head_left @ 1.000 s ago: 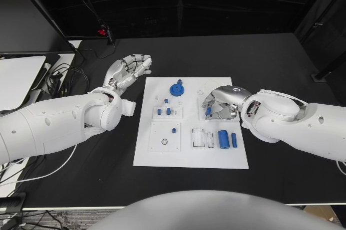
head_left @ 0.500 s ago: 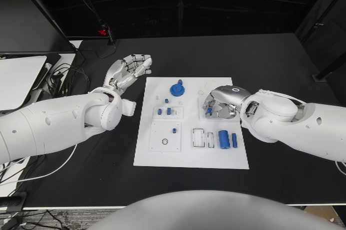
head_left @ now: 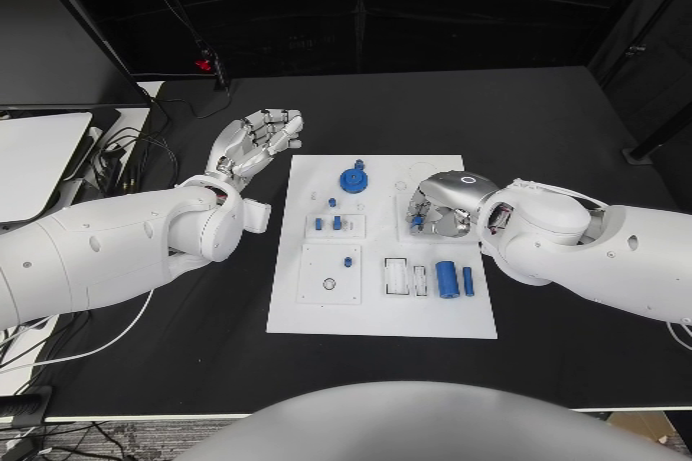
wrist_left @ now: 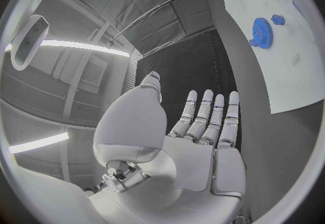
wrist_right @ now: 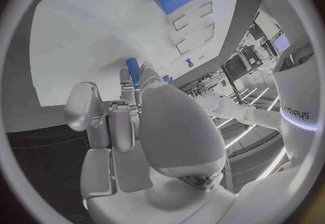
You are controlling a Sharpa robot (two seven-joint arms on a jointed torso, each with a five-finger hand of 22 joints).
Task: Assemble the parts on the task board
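The white task board (head_left: 382,311) lies flat mid-table, carrying a blue gear (head_left: 353,180) at its far end, small blue pegs (head_left: 336,223) and two blue cylinders (head_left: 449,279) nearer

The right robot hand (head_left: 441,207) has edged slightly left over the task board (head_left: 378,311), holding a small blue part (head_left: 417,221)

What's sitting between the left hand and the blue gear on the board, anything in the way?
Nothing visible. The left hand lies open over the black table beside the task board, fingers spread and holding nothing. The blue gear sits near the board's far edge, and just bare table and bare white board lie between them.
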